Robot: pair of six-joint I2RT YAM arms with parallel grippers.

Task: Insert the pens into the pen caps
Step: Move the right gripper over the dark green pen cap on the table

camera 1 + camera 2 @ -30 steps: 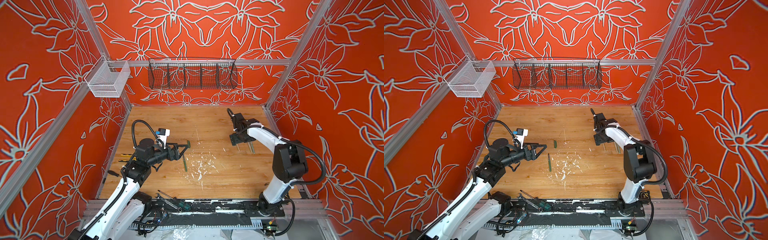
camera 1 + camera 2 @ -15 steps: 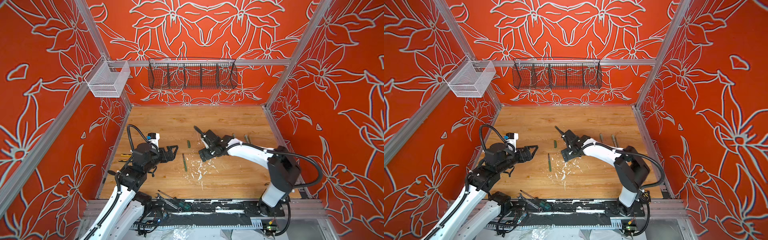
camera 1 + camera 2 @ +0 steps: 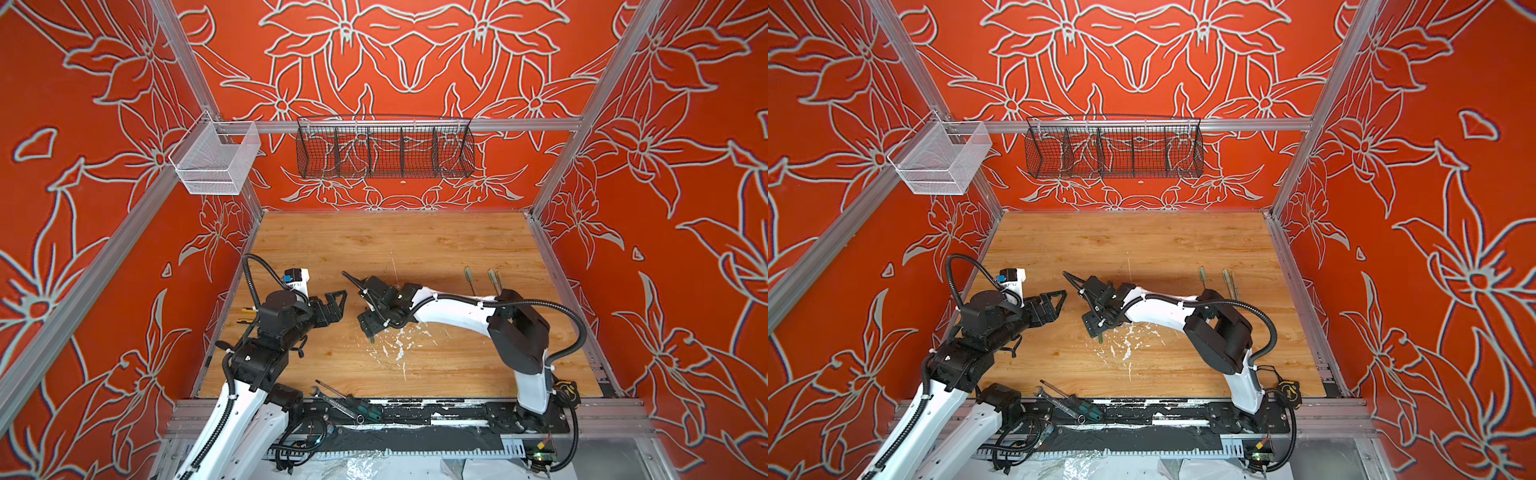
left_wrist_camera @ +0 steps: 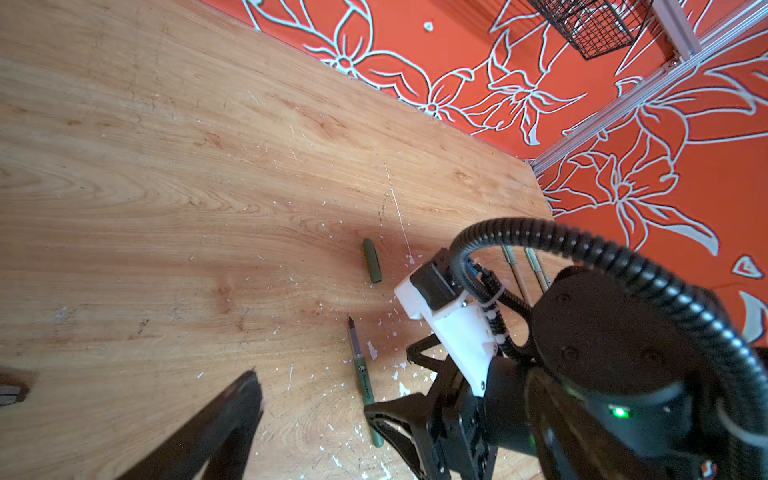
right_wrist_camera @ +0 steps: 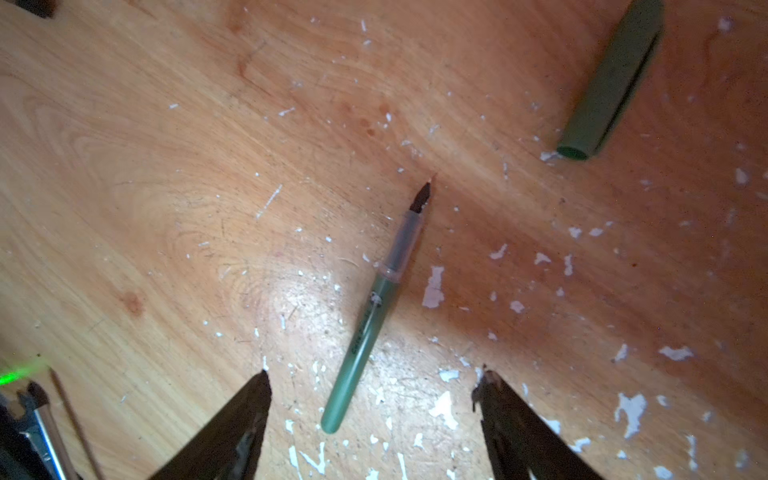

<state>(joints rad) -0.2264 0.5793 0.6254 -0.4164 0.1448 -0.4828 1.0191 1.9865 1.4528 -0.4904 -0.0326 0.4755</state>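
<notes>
Wood tabletop (image 3: 374, 241), paint-flecked; red floral walls (image 3: 415, 62); left gripper (image 3: 338, 305) wide, right gripper (image 5: 375, 376) wide around green pen (image 5: 374, 299).

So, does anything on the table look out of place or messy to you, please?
Yes: white flecks litter the wooden table around the uncapped green pen, like chipped paint.

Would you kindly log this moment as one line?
right gripper: open, astride green pen, not gripping | left gripper: open, empty | cap: lying apart from pen

Dark print on green pen (image 5: 368, 324) barrel, too blurred to read
</notes>
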